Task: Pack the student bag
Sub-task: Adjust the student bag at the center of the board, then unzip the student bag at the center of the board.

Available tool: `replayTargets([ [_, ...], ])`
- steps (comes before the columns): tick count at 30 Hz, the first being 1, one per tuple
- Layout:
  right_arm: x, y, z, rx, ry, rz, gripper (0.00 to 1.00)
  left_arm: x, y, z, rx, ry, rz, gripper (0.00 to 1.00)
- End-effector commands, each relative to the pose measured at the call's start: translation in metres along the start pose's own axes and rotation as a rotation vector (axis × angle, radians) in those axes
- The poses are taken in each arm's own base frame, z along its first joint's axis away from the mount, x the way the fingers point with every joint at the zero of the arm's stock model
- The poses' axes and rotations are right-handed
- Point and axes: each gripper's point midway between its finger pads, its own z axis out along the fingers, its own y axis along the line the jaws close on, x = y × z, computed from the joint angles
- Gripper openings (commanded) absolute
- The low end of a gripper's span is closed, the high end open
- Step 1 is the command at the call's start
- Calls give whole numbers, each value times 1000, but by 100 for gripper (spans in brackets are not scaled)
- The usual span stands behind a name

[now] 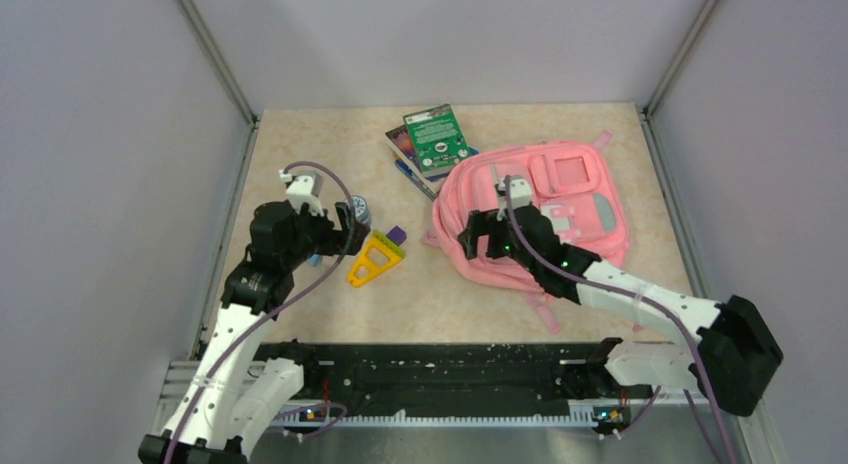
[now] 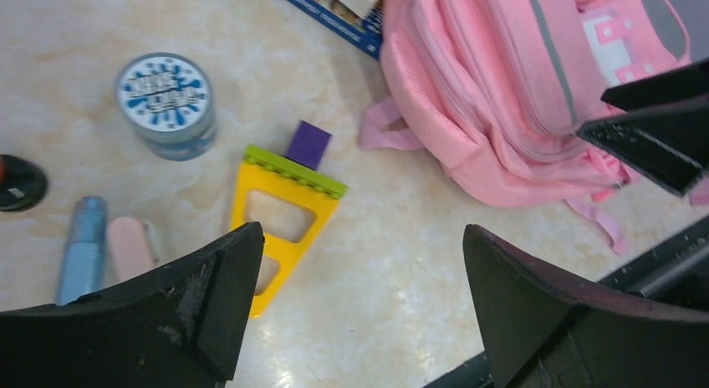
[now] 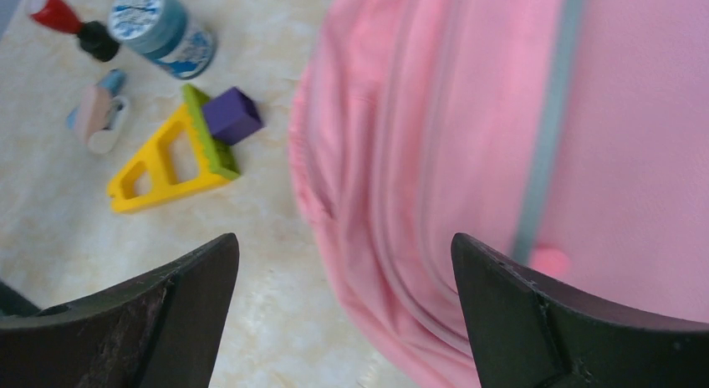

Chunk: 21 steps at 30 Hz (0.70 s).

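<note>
R claw [image 3: 343, 247] over student bag [image 3: 535, 154]

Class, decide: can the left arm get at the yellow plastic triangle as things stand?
Probably yes: the yellow plastic triangle lies uncovered just ahead of the left gripper, its jaws open.

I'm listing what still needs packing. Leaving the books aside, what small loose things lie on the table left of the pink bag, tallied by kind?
Round tub: 1
Yellow triangle frame: 1
Purple block: 1
Red-topped stamp: 1
Blue stick: 1
Pink stick: 1
Total: 6
</note>
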Motion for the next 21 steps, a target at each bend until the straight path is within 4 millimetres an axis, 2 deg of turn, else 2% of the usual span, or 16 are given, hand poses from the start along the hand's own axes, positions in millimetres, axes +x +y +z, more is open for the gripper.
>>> replayTargets([
  [1, 23, -56, -26, 170, 64, 137, 95, 11, -28, 15, 48, -1, -54, 93],
  [4, 36, -85, -46, 268, 75, 206, 95, 26, -53, 29, 135, -3, -114, 93],
  [11, 52, -127, -81, 463, 28, 272, 99, 47, -92, 60, 223, 7, -162, 93],
  [15, 55, -145, -94, 559, -19, 346, 99, 58, -124, 73, 332, 46, -229, 93],
  [21, 55, -169, -114, 677, -117, 417, 99, 87, -166, 89, 372, 120, -158, 93],
])
